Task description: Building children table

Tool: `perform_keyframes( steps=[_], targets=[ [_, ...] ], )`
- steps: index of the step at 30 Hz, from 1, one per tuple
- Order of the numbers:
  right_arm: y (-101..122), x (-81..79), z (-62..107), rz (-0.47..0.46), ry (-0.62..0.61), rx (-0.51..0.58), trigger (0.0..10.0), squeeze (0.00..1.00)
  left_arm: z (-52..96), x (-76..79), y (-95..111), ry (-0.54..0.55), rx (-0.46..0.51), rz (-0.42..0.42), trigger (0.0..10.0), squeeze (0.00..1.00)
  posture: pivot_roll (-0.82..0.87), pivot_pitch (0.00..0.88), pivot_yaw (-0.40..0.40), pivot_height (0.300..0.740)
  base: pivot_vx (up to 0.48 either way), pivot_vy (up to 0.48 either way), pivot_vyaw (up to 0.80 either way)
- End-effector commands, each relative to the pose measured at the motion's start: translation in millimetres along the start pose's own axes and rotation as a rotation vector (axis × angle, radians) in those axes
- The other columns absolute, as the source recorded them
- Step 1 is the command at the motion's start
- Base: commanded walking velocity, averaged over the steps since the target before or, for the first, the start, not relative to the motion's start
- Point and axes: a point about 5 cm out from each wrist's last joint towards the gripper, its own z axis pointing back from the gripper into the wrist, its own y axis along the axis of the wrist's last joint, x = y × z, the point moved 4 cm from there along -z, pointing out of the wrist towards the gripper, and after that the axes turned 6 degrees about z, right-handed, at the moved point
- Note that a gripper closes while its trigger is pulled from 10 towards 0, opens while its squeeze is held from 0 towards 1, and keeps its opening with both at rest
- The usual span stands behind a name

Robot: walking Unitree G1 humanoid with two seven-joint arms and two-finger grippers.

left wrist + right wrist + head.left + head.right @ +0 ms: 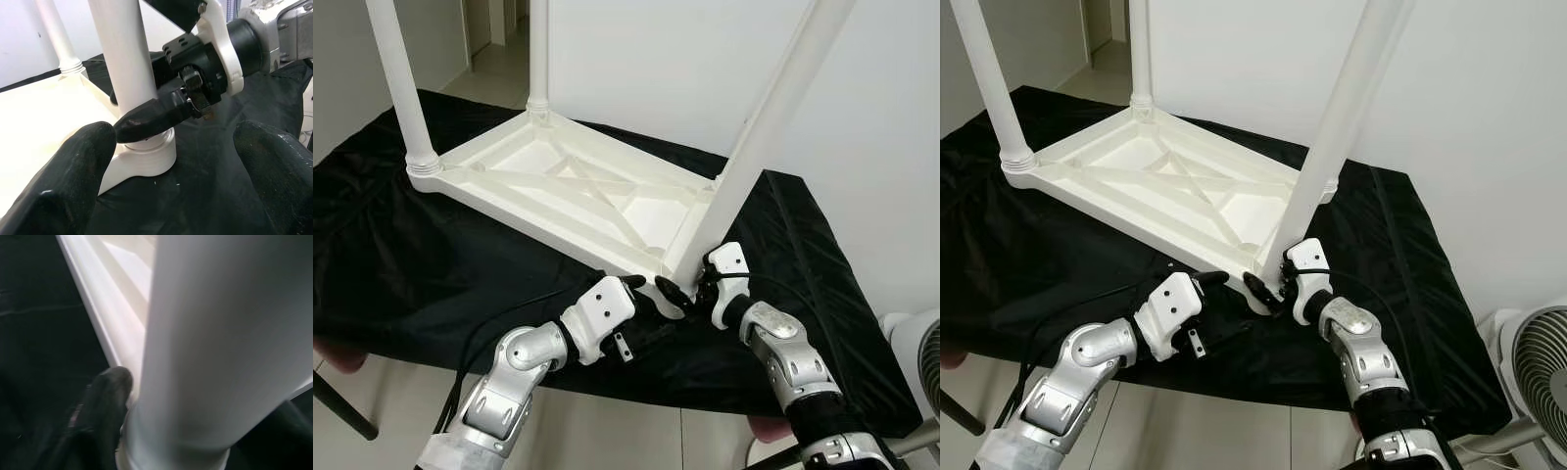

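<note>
A white plastic children's table [578,191] lies upside down on a work surface draped in a black cloth [401,255], its flat top against the cloth and its ribbed underside facing up. It sits across the middle of the surface, running from the far left corner toward the near edge.

At the table's left corner, a round white leg [403,88] stands upright in its ringed socket. Behind it, at the far corner, a second leg [538,54] also rises out of the top of the picture.

Above the near part of the surface, the left gripper [636,294] reaches in from the lower left. Its two black fingers [73,176] are spread wide apart and hold nothing. They point at the base of the nearest leg, close to it but not touching.

That third leg [764,127] stands at the table's near right corner, tilted so its top leans to the right. Its foot sits in the round socket [146,156] at that corner.

The right gripper [690,284] comes in from the lower right and is closed around the bottom of this leg, just above the socket. One black finger [98,406] presses against one side of the leg and the other lies on the opposite side.

At the far right, beyond the edge of the surface, part of a white fan [1528,362] stands on the floor.
</note>
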Motion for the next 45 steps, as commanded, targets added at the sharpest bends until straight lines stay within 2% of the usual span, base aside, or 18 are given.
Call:
perform_keyframes(
  steps=[1, 6, 14, 15, 21, 22, 28, 31, 33, 35, 36, 39, 45],
  targets=[
    [-4, -2.3, -0.3, 0.013, 0.042, -0.019, 0.0, 0.00, -3.4, 0.0, 0, 0.036, 0.003, -0.004, 10.0, 0.00, 0.03, 0.000, -0.166, 0.740, 0.000, 0.000, 0.00],
    [-10, -5.6, 2.2, -0.001, 0.083, -0.027, 0.0, 0.00, -2.5, 2.2, 0, 0.035, 0.003, 0.002, 10.0, 0.00, 0.03, 0.000, -0.165, 0.740, 0.000, 0.000, 0.00],
    [-13, -1.5, 3.8, -0.025, 0.047, -0.030, 0.0, 0.00, -2.2, 2.1, 0, 0.033, 0.004, 0.004, 10.0, 0.00, 0.03, 0.000, -0.160, 0.740, 0.000, 0.000, 0.00],
    [-12, -1.4, 3.5, -0.032, 0.039, -0.022, 10.0, 0.00, -2.1, 2.1, 0, 0.032, 0.004, 0.004, 10.0, 0.00, 0.02, 0.000, -0.160, 0.740, 0.000, 0.000, 0.00],
    [-6, -1.2, 1.1, -0.069, -0.045, -0.002, 10.0, 0.00, -2.3, 3.0, -1, 0.029, 0.002, 0.008, 10.0, 0.00, 0.02, 0.000, -0.159, 0.740, 0.000, 0.000, 0.00],
    [0, -3.6, -0.7, -0.082, -0.094, 0.006, 10.0, 0.00, -2.3, 3.7, -1, 0.029, 0.002, 0.011, 10.0, 0.00, 0.02, 0.000, -0.158, 0.740, 0.000, 0.000, 0.00],
    [4, -6.2, -1.9, -0.090, -0.129, 0.012, 10.0, 0.00, -2.2, 4.2, -1, 0.029, 0.001, 0.013, 10.0, 0.00, 0.02, 0.000, -0.158, 0.740, 0.000, 0.000, 0.00],
    [6, -0.6, 0.0, -0.170, -0.422, -0.017, 10.0, 0.00, -2.6, 5.0, -1, 0.031, 0.004, 0.019, 10.0, 0.00, 0.01, 0.000, -0.158, 0.740, 0.000, 0.000, 0.00],
    [6, -0.6, 0.0, -0.170, -0.422, -0.017, 10.0, 0.00, -2.6, 5.0, -1, 0.031, 0.004, 0.019, 10.0, 0.00, 0.01, 0.000, -0.158, 0.740, 0.000, 0.000, 0.00],
    [4, -2.0, 4.6, -0.183, -0.555, -0.034, 10.0, 0.00, -3.1, 5.3, 0, 0.029, 0.005, 0.020, 10.0, 0.00, 0.01, 0.000, -0.156, 0.740, 0.000, 0.000, 0.00],
    [4, -2.0, 4.6, -0.183, -0.555, -0.034, 10.0, 0.00, -3.1, 5.3, 0, 0.029, 0.005, 0.020, 10.0, 0.00, 0.01, 0.000, -0.156, 0.740, 0.000, 0.000, 0.00],
    [2, -5.6, 10.8, -0.208, -0.659, -0.055, 10.0, 0.00, -3.4, 5.4, 0, 0.028, 0.007, 0.020, 10.0, 0.00, 0.01, 0.000, -0.158, 0.740, 0.000, 0.000, 0.00],
    [2, -10.5, 14.6, -0.213, -0.710, -0.070, 10.0, 0.00, -3.5, 5.2, 0, 0.027, 0.007, 0.021, 10.0, 0.00, 0.01, 0.000, -0.158, 0.740, 0.000, 0.000, 0.00]
  ],
)
